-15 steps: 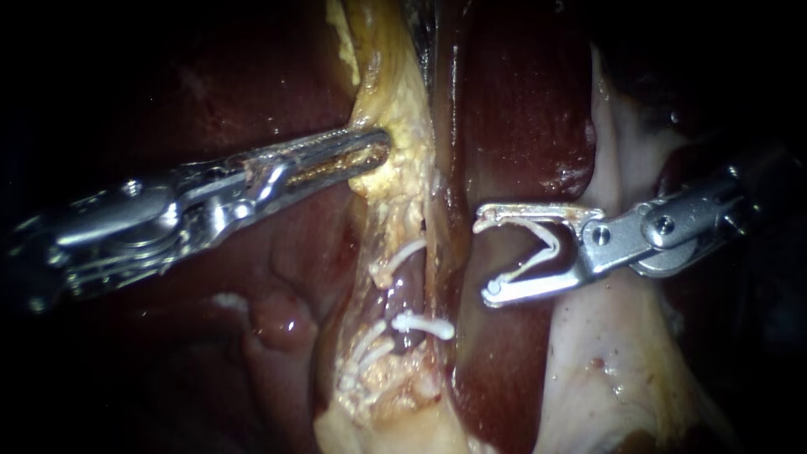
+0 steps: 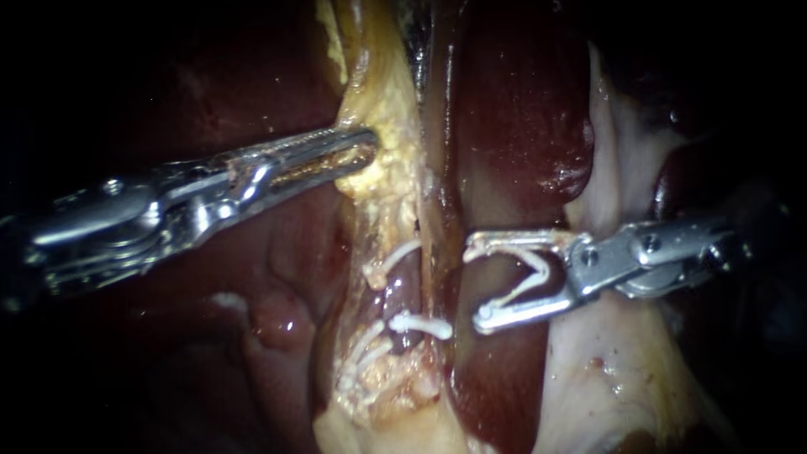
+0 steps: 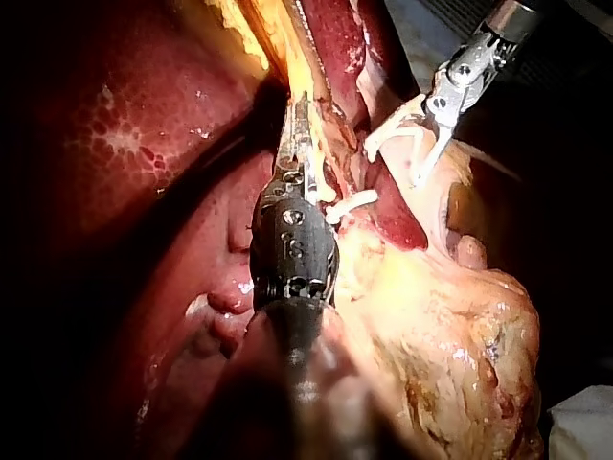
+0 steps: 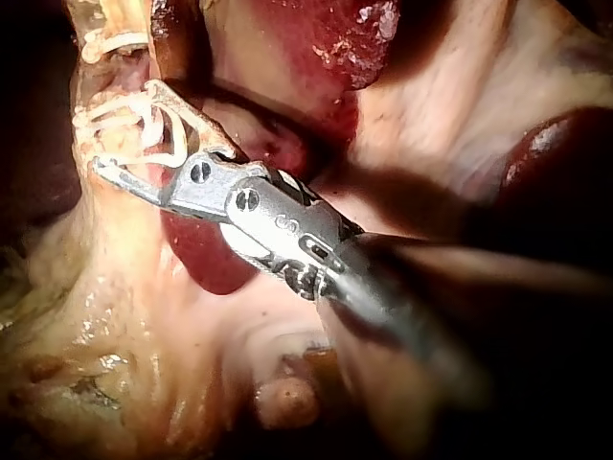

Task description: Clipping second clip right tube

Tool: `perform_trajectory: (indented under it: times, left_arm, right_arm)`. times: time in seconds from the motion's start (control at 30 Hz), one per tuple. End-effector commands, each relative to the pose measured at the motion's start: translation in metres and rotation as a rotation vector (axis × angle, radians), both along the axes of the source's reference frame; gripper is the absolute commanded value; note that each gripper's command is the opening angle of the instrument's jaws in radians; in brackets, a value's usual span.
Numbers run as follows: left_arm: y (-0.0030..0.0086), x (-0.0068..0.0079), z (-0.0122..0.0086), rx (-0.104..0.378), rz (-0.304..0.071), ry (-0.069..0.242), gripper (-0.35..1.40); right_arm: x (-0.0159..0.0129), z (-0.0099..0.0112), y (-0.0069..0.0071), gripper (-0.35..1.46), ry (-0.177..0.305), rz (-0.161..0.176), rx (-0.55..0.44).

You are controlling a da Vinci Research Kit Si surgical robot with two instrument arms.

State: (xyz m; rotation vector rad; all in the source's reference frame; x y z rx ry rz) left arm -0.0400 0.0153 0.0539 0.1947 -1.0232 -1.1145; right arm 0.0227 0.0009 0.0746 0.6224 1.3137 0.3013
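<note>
One left instrument (image 2: 370, 145), one right instrument (image 2: 476, 284), one open clip (image 2: 523, 277), at least three closed clips (image 2: 393, 257) (image 2: 420, 324) (image 2: 363, 349).

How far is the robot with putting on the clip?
Done: a white clip already sits on the tube. In hand: the right tool carries an open clip beside it, not yet around it; the left tool holds yellow tissue. Left: slide it over and squeeze.

The left instrument (image 2: 366, 146) and right instrument (image 2: 476, 284) are bright polished metal; the clip (image 2: 531, 271) looks like matt white plastic. The liver (image 2: 513, 109) is smooth, wet and glossy; the fatty tissue (image 2: 388, 183) is rough and crumbly.
</note>
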Motion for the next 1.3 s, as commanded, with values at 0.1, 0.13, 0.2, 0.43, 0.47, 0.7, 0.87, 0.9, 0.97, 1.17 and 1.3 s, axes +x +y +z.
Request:
perform_trajectory:
  times: [0.1,0.13,0.2,0.43,0.47,0.7,0.87,0.9,0.97,1.17,1.3]
  left_arm:
    - [0.0001,0.0018,-0.0023,-0.012,-0.021,0.000,-0.35]
    - [0.0001,0.0022,-0.0029,-0.018,-0.022,-0.001,-0.35]
    - [-0.0001,0.0030,-0.0040,-0.020,-0.030,-0.003,-0.35]
    - [-0.0010,0.0038,-0.0063,-0.029,-0.037,-0.005,-0.35]
    - [-0.0011,0.0037,-0.0065,-0.029,-0.038,-0.004,-0.35]
    - [-0.0016,0.0035,-0.0075,-0.035,-0.042,0.001,-0.35]
    - [-0.0018,0.0033,-0.0076,-0.036,-0.045,0.002,-0.35]
    - [-0.0019,0.0032,-0.0076,-0.036,-0.045,0.003,-0.35]
    - [-0.0019,0.0032,-0.0075,-0.037,-0.045,0.003,-0.35]
    - [-0.0019,0.0031,-0.0075,-0.037,-0.046,0.003,-0.35]
    - [-0.0019,0.0030,-0.0075,-0.037,-0.046,0.003,-0.35]
  right_arm:
    - [0.0009,0.0011,-0.0010,0.60,-0.027,-0.006,0.060]
    - [0.0011,0.0014,-0.0012,0.60,-0.032,-0.008,0.076]
    - [0.0016,0.0019,-0.0015,0.59,-0.045,-0.005,0.106]
    - [0.0029,0.0033,-0.0016,0.58,-0.070,0.005,0.163]
    - [0.0030,0.0034,-0.0015,0.58,-0.073,0.004,0.162]
    - [0.0035,0.0040,-0.0011,0.57,-0.103,0.034,0.202]
    - [0.0047,0.0041,-0.0009,0.57,-0.123,0.052,0.265]
    - [0.0050,0.0041,-0.0009,0.57,-0.123,0.056,0.276]
    - [0.0054,0.0041,-0.0010,0.57,-0.123,0.056,0.301]
    - [0.0062,0.0043,-0.0011,0.56,-0.132,0.065,0.339]
    - [0.0064,0.0044,-0.0012,0.52,-0.130,0.064,0.352]
